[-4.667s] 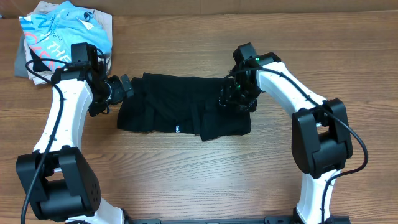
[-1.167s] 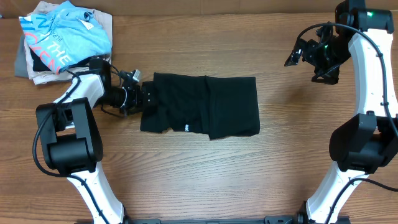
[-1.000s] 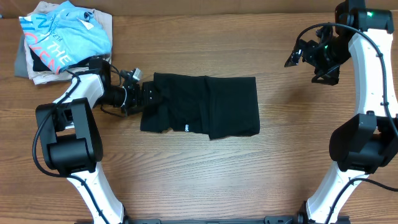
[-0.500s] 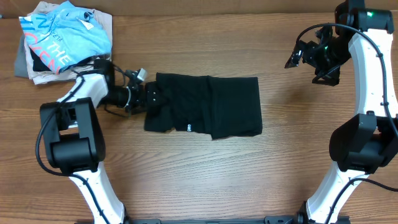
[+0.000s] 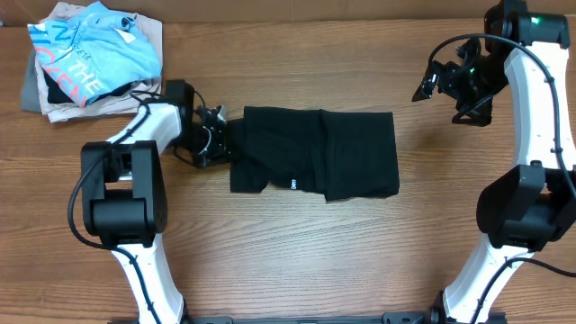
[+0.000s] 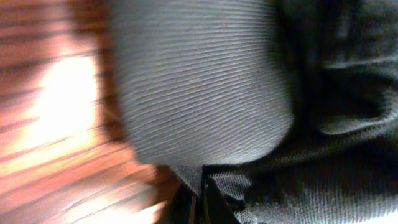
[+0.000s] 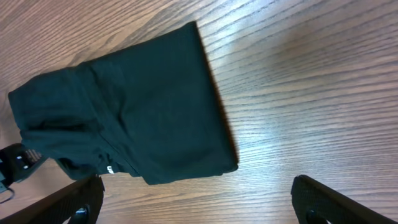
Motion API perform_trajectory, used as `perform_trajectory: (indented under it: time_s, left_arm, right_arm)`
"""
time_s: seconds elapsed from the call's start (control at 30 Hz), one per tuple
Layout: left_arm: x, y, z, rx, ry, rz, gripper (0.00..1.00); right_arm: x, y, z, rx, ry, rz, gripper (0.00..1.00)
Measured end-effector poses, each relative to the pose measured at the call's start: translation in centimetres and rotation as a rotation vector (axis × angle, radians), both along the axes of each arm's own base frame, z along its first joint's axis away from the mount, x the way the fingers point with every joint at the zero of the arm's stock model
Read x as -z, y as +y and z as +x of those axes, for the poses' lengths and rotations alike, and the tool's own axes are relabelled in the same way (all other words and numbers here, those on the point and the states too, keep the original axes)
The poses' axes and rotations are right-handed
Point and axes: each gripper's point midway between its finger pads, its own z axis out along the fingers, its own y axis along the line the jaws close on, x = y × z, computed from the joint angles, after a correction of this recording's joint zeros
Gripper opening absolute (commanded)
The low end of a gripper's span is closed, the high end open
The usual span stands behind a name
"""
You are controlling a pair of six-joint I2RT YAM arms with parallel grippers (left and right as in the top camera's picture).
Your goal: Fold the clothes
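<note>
The left jaws pinch the edge of the clothes (image 5: 315,166), the right jaws hang spread wide, so lift slowly and fold it over flat.

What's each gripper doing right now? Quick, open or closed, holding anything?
Left gripper: closed on the left edge of the black garment.
Right gripper: open, holding nothing, off to the garment's right.
</note>
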Motion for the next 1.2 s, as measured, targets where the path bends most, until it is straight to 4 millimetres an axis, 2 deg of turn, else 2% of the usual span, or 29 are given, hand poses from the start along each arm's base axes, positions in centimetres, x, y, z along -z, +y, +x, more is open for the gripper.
perform_trajectory:
  time_s: [0.13,0.23,0.37,0.47,0.57,0.67,0.8,0.9,1.2]
  left_arm:
    - [-1.1,3.1,0.2,-0.059,0.077,0.099,0.04]
    - [-3.2,6.3,1.4,-0.108,0.088,0.193,0.04]
    - [-6.4,9.5,2.5,-0.155,0.08,0.281,0.04]
    - [-8.8,10.8,3.3,-0.173,0.059,0.324,0.04]
    - [-10.6,10.7,3.3,-0.163,0.053,0.344,0.04]
    - [-11.8,9.4,3.1,-0.128,0.053,0.357,0.04]
    - [-12.3,6.3,2.9,-0.054,0.038,0.366,0.04]
    - [-12.3,2.8,2.6,0.018,0.02,0.371,0.04]
    - [-12.3,-9.2,1.0,0.227,-0.096,0.372,0.04]
  right_arm:
    - [0.0,0.0,-0.1,0.0,0.005,0.0,1.0]
    - [0.0,0.0,-0.2,-0.001,0.008,0.0,1.0]
    - [0.0,0.0,-0.2,-0.003,0.008,0.0,1.0]
    - [0.0,0.0,-0.2,-0.003,0.008,0.0,1.0]
    - [0.0,0.1,-0.2,-0.006,0.008,0.0,1.0]
    - [0.0,0.5,-0.2,-0.015,0.007,-0.001,1.0]
    - [0.4,1.3,0.0,-0.035,0.001,-0.002,1.0]
    - [1.3,1.8,0.0,-0.048,0.012,0.0,1.0]
    - [5.2,2.2,-1.1,-0.055,0.076,0.009,1.0]
